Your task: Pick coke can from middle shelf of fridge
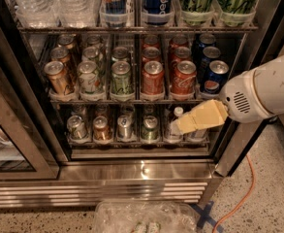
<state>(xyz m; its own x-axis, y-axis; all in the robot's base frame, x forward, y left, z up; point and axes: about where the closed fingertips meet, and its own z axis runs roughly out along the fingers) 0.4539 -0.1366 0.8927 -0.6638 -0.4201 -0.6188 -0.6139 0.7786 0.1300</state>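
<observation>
The fridge [141, 174] stands with a glass door [8, 144] flat against its front at the left. On the middle shelf [127, 100] two lanes hold red cans. The front coke can [184, 77] with pale lettering stands right of centre, with another red can [152, 77] beside it on the left and more red cans behind both. My gripper [181, 125], pale yellow on a white arm [270, 89], reaches in from the right. It hangs in front of the lower rack, just below the front coke can, and holds nothing I can see.
A blue Pepsi can [215, 76] stands right of the coke can, green-and-white cans [121, 76] and a bronze can [58, 76] to its left. Water bottles and tall cans fill the top rack. A clear plastic bag [141, 218] and an orange cable [238, 198] lie on the floor.
</observation>
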